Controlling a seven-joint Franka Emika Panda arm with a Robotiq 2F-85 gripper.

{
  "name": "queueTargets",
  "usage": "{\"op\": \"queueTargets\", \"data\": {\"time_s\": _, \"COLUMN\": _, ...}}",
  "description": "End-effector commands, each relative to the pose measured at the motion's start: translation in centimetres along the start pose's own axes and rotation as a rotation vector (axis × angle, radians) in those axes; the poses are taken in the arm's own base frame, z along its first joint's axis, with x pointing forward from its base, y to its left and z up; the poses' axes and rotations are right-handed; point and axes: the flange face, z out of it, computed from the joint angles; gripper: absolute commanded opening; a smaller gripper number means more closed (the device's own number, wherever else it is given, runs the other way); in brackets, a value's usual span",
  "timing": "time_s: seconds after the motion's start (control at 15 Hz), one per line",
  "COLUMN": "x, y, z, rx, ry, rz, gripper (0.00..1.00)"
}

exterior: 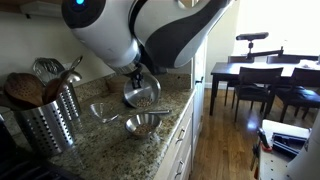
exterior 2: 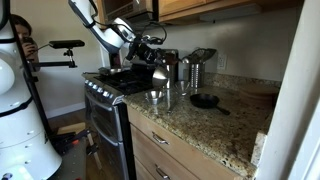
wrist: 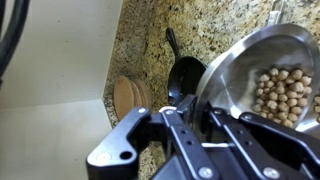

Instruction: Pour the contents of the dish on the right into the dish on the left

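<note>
My gripper is shut on the rim of a steel bowl that holds several round tan nuts. In both exterior views this held bowl hangs tilted above the granite counter. A second steel bowl stands on the counter just below it, with some brownish contents showing inside. In the wrist view the nuts lie inside the held bowl, toward its lower side. The gripper is directly over the counter bowl.
A small glass bowl sits beside the counter bowl. A steel utensil holder stands nearby. A black skillet and a wooden disc lie on the counter, steel canisters at the wall, a stove alongside.
</note>
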Motion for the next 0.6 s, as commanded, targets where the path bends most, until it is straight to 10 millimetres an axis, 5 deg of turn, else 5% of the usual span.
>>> {"op": "queueTargets", "data": {"time_s": 0.0, "x": -0.6, "y": -0.4, "z": -0.9, "rx": -0.043, "ry": -0.007, "rz": -0.010, "gripper": 0.07}}
{"op": "queueTargets", "data": {"time_s": 0.53, "x": -0.8, "y": -1.7, "z": -2.1, "rx": -0.065, "ry": 0.002, "rz": -0.044, "gripper": 0.07}}
